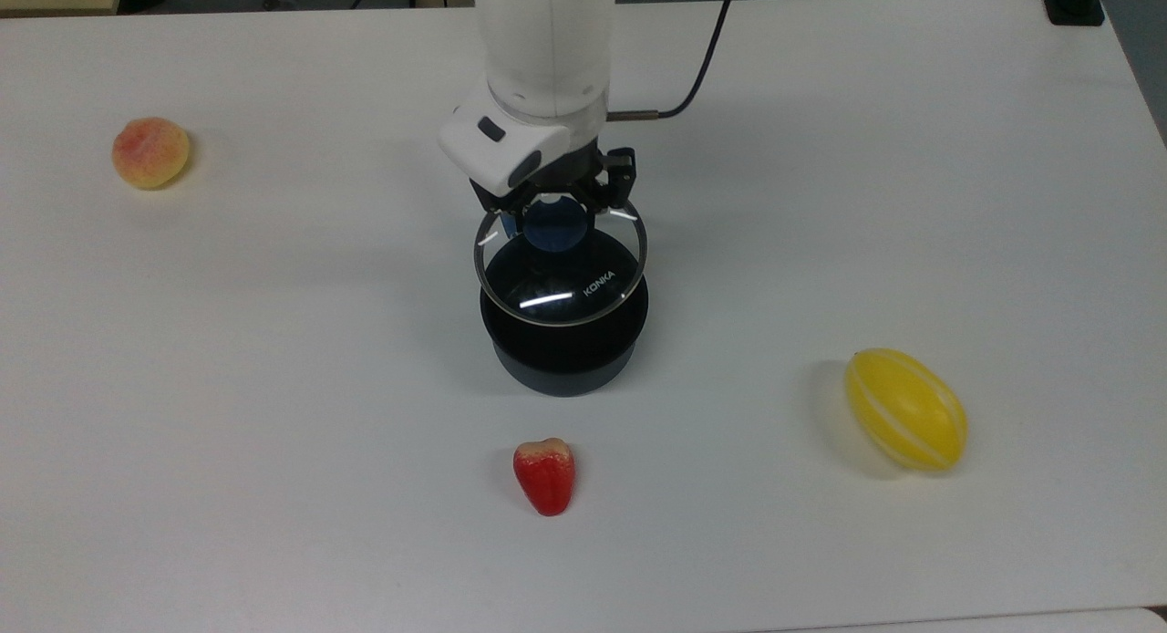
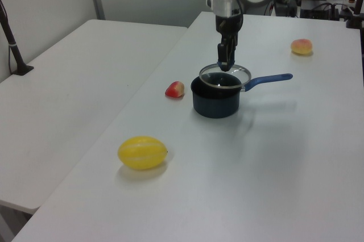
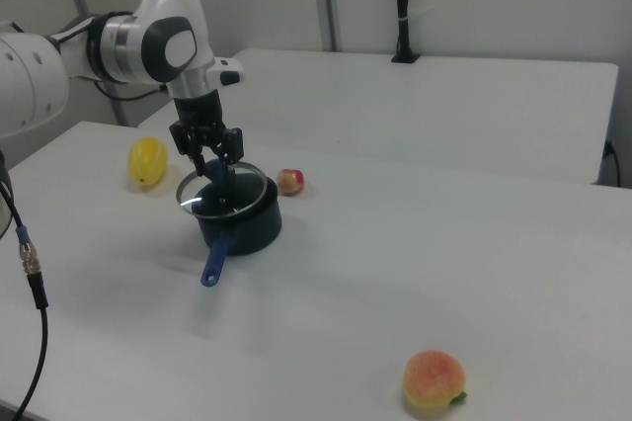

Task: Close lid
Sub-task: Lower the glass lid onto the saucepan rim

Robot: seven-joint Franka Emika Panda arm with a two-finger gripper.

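The clear glass lid (image 1: pixel 583 282) with a thin metal rim and "KONKA" print hangs level just above the black saucepan (image 1: pixel 563 359). My gripper (image 1: pixel 558 218) is shut on the lid's blue centre knob (image 1: pixel 557 226). In the top view the lid covers most of the pan's mouth and sits slightly toward the far side. The left view has the lid (image 2: pixel 225 76) over the saucepan (image 2: pixel 215 103), whose blue handle (image 2: pixel 268 80) points to the left view's right. In the right view the lid (image 3: pixel 222 191) floats above the saucepan (image 3: pixel 247 225) under my gripper (image 3: pixel 211 167).
On the white table (image 1: pixel 273 387) lie a peach (image 1: pixel 150 151) at the top view's far left, a red fruit (image 1: pixel 544 474) in front of the pan, and a yellow melon (image 1: pixel 905 409) at the top view's right. A black cable (image 1: pixel 693 77) trails from the arm.
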